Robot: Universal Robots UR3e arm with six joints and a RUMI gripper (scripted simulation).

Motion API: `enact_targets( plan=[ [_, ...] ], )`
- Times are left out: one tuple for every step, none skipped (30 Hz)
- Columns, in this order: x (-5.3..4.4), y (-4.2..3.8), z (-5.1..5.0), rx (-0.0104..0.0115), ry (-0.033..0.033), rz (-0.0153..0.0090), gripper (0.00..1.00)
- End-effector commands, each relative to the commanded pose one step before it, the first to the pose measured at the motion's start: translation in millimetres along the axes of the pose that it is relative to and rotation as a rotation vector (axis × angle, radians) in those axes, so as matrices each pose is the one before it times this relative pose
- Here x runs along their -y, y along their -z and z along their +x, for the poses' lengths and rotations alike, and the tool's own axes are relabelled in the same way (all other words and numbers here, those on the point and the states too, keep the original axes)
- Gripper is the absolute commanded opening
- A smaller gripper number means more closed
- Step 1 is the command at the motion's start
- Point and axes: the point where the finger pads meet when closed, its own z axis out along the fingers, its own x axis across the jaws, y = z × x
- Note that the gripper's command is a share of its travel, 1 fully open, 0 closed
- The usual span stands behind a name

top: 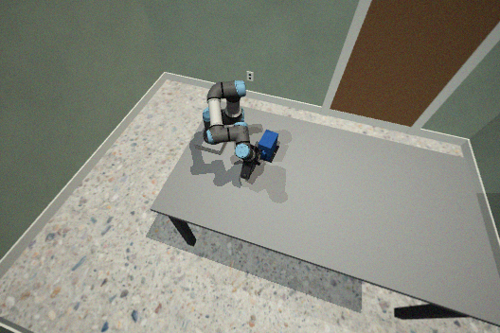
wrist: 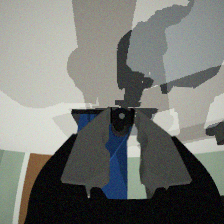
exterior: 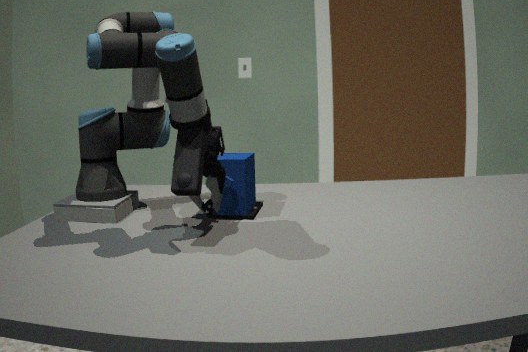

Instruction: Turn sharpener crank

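The blue sharpener (exterior: pixel 238 183) stands on a dark base plate on the grey table, right of the arm's base. It also shows in the overhead view (top: pixel 267 145) and in the wrist view (wrist: pixel 117 160). My gripper (exterior: pixel 210 203) reaches down at the sharpener's left side, close to the table top. In the wrist view my two grey fingers are shut on the crank's dark round handle (wrist: pixel 120 116), with the blue body behind it. The crank arm itself is mostly hidden by the fingers.
The arm's base (exterior: pixel 97 206) sits on a grey plate at the table's left end. The table edge runs close behind the sharpener. A brown door (exterior: pixel 397 66) and green wall stand behind.
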Motion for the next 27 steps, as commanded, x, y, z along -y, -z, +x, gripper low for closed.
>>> enact_targets(
  plan=[
    [-2.158,4.543,6.34,0.0002,0.00423,0.00095,0.09],
    [-0.323,0.563,0.71,0.0,0.0,0.0,0.09],
    [-0.33,0.575,0.7,0.0,0.0,0.0,0.09],
    [-0.337,0.587,0.69,0.0,0.0,0.0,0.09],
    [0.0,0.0,0.0,0.0,0.0,0.0,0.09],
    [0.0,0.0,0.0,0.0,0.0,0.0,0.09],
    [-0.962,1.669,1.81,-0.00001,0.0,0.0,0.09],
    [-0.329,0.529,0.57,0.0,0.0,0.0,0.09],
    [-0.333,0.555,0.56,0.0,0.0,0.0,0.09],
    [-0.287,0.701,0.5,0.00012,0.00007,0.00022,0.09],
    [-0.254,0.813,0.45,0.00025,0.00015,0.00047,0.09],
    [-0.267,0.827,0.44,0.00025,0.00015,0.00046,0.09],
    [-0.273,0.843,0.43,0.00025,0.00015,0.00046,0.09],
    [-0.279,0.857,0.42,0.00024,0.00014,0.00046,0.09],
    [-0.286,0.869,0.4,0.00024,0.00014,0.00045,0.09],
    [-0.341,0.806,0.44,0.00012,0.00007,0.00024,0.09],
    [-0.409,0.721,0.48,0.0,0.0,0.0,0.09],
    [-0.427,0.702,0.49,0.0,0.0,0.0,0.09],
    [-0.435,0.692,0.48,0.0,0.0,0.0,0.09],
    [-0.439,0.686,0.47,0.0,0.0,0.0,0.09],
    [-0.442,0.683,0.45,0.0,0.0,0.0,0.09],
    [0.0,0.0,0.0,0.0,0.0,0.0,0.09],
    [0.0,0.0,0.0,0.0,0.0,0.0,0.09],
    [-1.17,2.01,1.06,-0.00001,0.0,0.0,0.09],
    [-0.397,0.646,0.32,0.0,0.0,0.0,0.09],
    [-0.398,0.67,0.31,0.0,0.0,0.0,0.09],
    [-0.402,0.727,0.29,0.0,0.0,0.0,0.09]
  ],
)
